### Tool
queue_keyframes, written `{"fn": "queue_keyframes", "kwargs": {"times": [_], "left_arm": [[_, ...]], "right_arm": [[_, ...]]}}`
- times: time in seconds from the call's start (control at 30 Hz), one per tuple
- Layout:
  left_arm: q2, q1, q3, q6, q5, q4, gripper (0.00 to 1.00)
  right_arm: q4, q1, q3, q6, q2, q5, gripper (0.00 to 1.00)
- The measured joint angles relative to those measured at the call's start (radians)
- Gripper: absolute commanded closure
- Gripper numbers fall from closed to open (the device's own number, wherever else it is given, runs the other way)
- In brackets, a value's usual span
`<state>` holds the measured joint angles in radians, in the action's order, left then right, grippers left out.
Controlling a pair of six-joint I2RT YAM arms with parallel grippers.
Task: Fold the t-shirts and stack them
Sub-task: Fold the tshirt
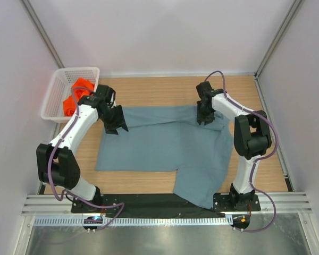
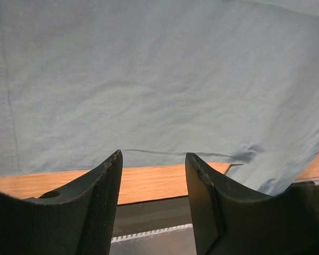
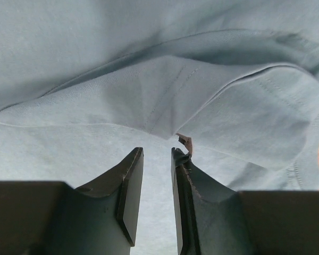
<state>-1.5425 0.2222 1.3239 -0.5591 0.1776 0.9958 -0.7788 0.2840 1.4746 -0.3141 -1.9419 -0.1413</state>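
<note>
Wooden table (image 1: 149,87) carrying large plain grey-blue cloth short-sleeved shirt (image 1: 159,143), spread mostly flat. Near right portion draped off table edge onto black base plate (image 1: 149,202). Risk: overhang dragging whole garment askew on any lift.

White plastic lattice basket (image 1: 52,101) at far left corner, holding crumpled bright orange cloth shirt (image 1: 77,91), not yet folded.

Left gripper (image 1: 117,126) above far left hem, jaws half open, nothing between. Right gripper (image 1: 204,118) over folded-back sleeve flap at far right, jaws parted narrowly, pinching nothing.

Likely trouble: narrow right opening catching only top layer of flap, or missing cloth entirely. Mismatched grips skewing fold line and bunching fabric.
</note>
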Motion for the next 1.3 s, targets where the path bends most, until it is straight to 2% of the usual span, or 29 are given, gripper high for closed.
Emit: {"fn": "queue_keyframes", "kwargs": {"times": [0.6, 0.7, 0.83, 0.97, 1.13, 1.3], "left_arm": [[-0.001, 0.0, 0.002, 0.014, -0.002, 0.012, 0.48], [-0.002, 0.0, 0.002, 0.014, -0.002, 0.012, 0.48], [-0.009, 0.0, 0.007, 0.014, -0.002, 0.012, 0.48], [-0.02, -0.002, 0.017, 0.016, -0.003, 0.013, 0.48], [-0.039, -0.035, 0.03, 0.018, -0.014, 0.016, 0.48], [-0.097, -0.091, 0.074, 0.022, -0.041, 0.017, 0.49]], "right_arm": [[0.065, -0.036, -0.016, -0.051, -0.067, 0.044, 0.66], [0.068, -0.037, -0.016, -0.055, -0.068, 0.049, 0.71], [0.069, -0.037, -0.016, -0.058, -0.068, 0.059, 0.9], [0.063, -0.037, -0.016, -0.066, -0.067, 0.068, 0.98], [0.008, -0.039, -0.016, -0.093, -0.043, 0.1, 0.98], [-0.041, -0.037, -0.071, -0.17, 0.068, 0.188, 0.98]]}}
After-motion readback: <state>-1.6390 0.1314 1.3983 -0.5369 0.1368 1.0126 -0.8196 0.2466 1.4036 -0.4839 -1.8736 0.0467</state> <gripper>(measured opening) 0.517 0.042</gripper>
